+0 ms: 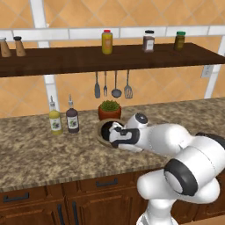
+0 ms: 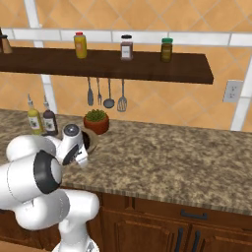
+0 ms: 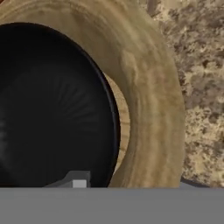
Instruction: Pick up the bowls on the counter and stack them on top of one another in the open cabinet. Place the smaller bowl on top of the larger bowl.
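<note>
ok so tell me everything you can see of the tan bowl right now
The tan bowl is wide, round and thick-walled, with a wood-like grain. It sits upright on the speckled granite counter, just in front of the potted plant. The smaller glossy black bowl already rests inside it, off-centre, leaving a crescent of tan inner wall showing. The gripper hovers close over both; whether it touches them cannot be told.

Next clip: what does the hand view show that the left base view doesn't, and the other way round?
Hand view alone: a close-up of the black bowl sitting inside the tan bowl, with a strip of the tan bowl's inner floor showing between their rims. Left base view alone: the shelf with jars, hanging utensils, two bottles, the plant pot and the arm reaching to the bowls. Both: the tan bowl on the counter with the black bowl inside it.
</note>
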